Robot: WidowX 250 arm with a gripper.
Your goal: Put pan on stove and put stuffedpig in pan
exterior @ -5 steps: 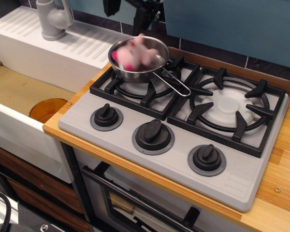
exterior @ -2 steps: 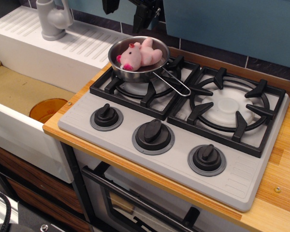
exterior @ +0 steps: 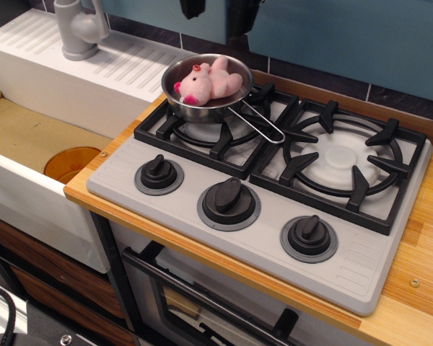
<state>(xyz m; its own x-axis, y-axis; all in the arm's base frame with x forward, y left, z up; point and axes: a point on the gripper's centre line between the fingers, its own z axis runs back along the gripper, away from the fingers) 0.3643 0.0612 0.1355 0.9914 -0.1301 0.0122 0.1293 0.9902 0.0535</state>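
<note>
A wooden table [exterior: 418,238] carries the grey stove [exterior: 267,187]. On its left rear grate, near the back-left edge, sits the pan [exterior: 206,88] with the stuffedpig [exterior: 208,81] lying inside. The right burner stands open. The pincer [exterior: 216,9] hangs above, well clear, prongs spread apart.

A white sink [exterior: 29,155] with grey faucet [exterior: 79,29] adjoins the wooden counter [exterior: 418,252].

Single high front-right view, angled down across the stove [exterior: 274,216].
</note>
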